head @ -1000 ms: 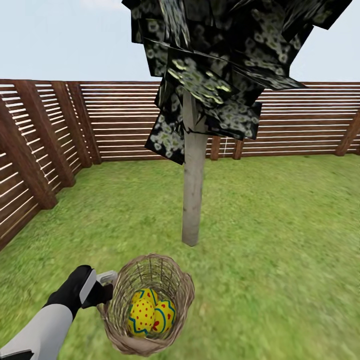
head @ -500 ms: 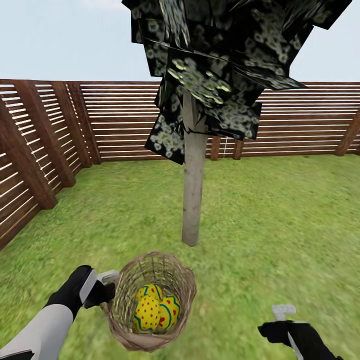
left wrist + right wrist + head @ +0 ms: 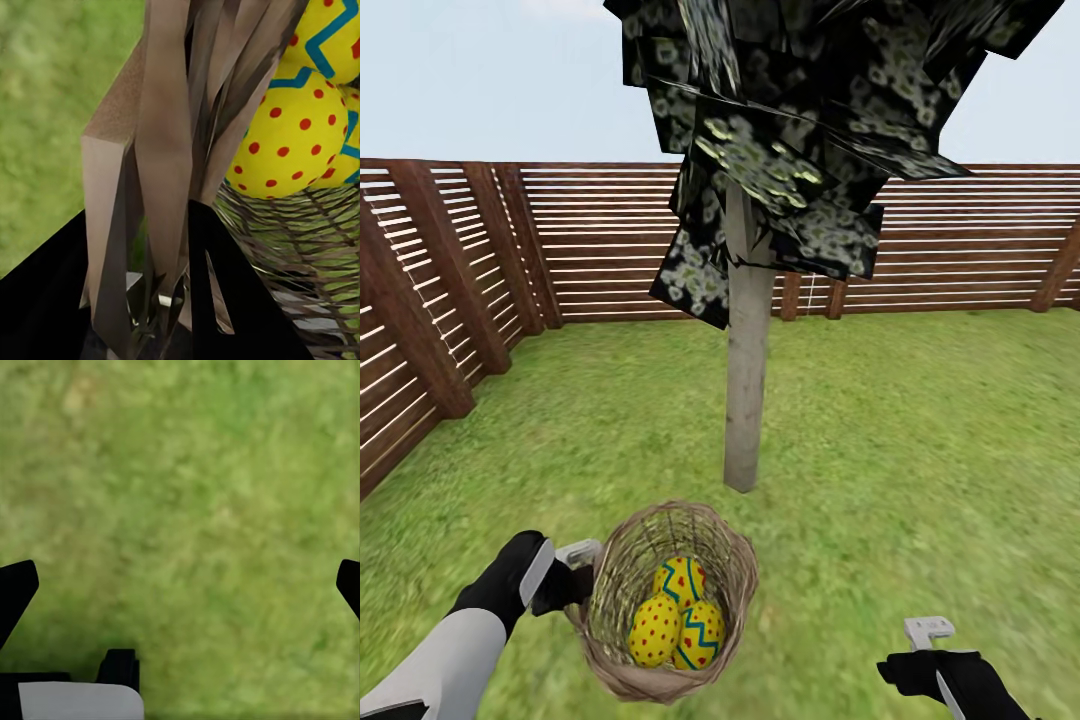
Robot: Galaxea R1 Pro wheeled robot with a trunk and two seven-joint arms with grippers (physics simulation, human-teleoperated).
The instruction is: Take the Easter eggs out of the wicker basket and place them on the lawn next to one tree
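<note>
Eggs (image 3: pixel 678 615) had rolled in the wicker basket (image 3: pixel 622 580) clamped by the left end effector (image 3: pixel 575 570); the right end effector (image 3: pixel 928 645), fingers apart, sat beside it.

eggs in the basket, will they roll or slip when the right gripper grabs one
Likely both. The eggs look smooth and rounded, so wide-open jaws may squeeze one sideways. Piled loosely in the tilted basket, the others would probably shift once one is lifted.

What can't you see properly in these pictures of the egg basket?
- Lower parts of the three Easter eggs: head view, hidden by the wicker basket wall and each other.
- Top of the tree: head view, cut off by the upper edge.
- Right gripper: head view, its arm cut off by the bottom edge.
- Left gripper fingertips: left wrist view, hidden among basket twigs.
</note>
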